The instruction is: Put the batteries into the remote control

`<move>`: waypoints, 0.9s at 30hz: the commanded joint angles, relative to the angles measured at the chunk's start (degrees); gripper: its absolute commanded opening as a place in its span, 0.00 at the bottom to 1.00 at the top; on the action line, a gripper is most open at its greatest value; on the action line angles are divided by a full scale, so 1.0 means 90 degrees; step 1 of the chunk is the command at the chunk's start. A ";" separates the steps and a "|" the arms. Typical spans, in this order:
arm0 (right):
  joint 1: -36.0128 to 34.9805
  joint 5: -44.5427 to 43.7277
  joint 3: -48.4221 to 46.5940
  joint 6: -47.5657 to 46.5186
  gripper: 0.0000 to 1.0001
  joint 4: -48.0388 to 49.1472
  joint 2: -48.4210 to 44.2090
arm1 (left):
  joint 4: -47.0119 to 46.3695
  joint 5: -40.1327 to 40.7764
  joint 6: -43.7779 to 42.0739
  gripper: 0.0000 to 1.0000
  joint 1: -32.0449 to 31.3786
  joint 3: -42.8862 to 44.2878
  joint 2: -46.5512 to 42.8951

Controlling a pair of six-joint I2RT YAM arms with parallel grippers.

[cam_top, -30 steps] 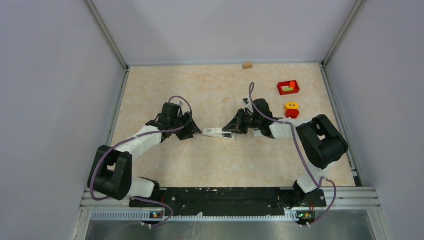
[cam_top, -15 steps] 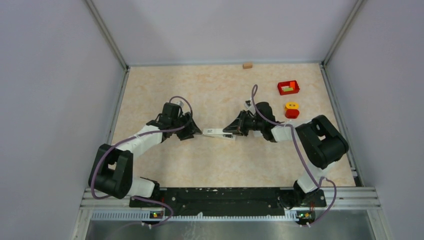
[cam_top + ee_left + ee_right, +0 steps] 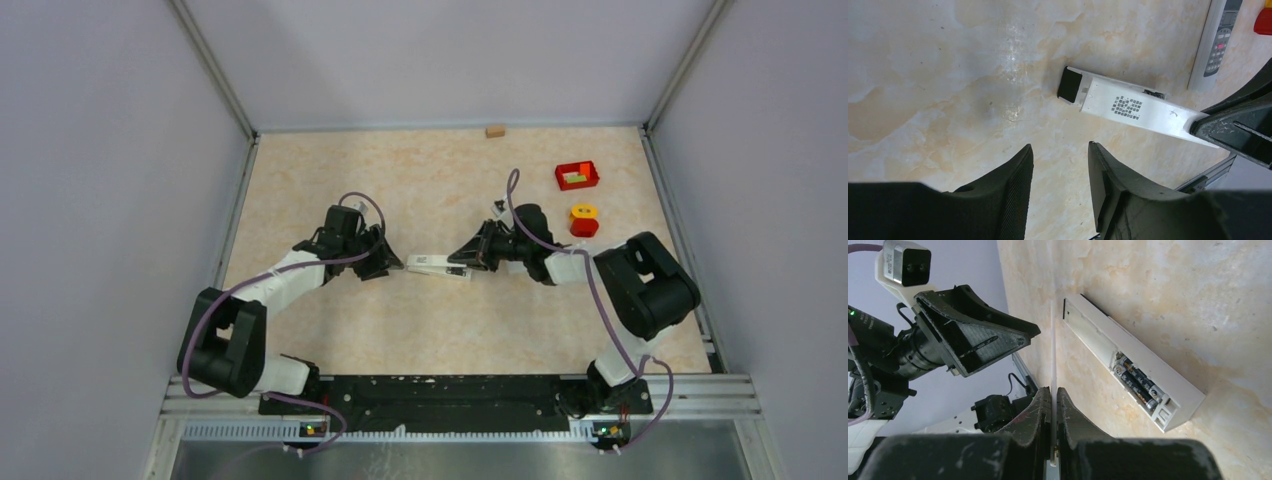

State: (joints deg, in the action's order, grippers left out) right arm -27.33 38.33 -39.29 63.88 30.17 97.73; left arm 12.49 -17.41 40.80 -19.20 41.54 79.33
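Observation:
The remote control, a long white bar [image 3: 432, 265], lies on the table between my grippers. It also shows in the left wrist view [image 3: 1108, 100]. In the right wrist view the bar [image 3: 1098, 340] has an open compartment holding two dark batteries [image 3: 1138, 382]. My right gripper [image 3: 1054, 390] is shut on a thin white strip [image 3: 1053, 350] with a small label, seen edge-on beside the bar; it shows from above in the top view [image 3: 462, 258]. My left gripper [image 3: 1060, 147] is open and empty, just short of the bar's dark end [image 3: 388, 262]. Another remote control [image 3: 1218, 45], white with grey buttons, lies beyond the bar.
A red box [image 3: 577, 176] and a red and yellow piece [image 3: 583, 220] stand at the right. A small wooden block [image 3: 495, 130] sits at the back edge. A small object [image 3: 497, 205] lies by the right wrist. Walls close in three sides.
My right wrist has shifted slightly to the right and turned, with its gripper still at the bar. The left arm and the bar have not moved.

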 commanded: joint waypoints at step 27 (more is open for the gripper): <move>0.0111 -0.0465 0.0094 0.0138 0.00 -0.0091 0.0125 | -0.0227 -0.0109 0.0027 0.49 0.0015 0.0033 0.0075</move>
State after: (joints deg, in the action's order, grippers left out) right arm -27.18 34.81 -39.33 62.22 24.97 97.86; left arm 12.43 -17.76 40.80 -19.20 41.54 80.16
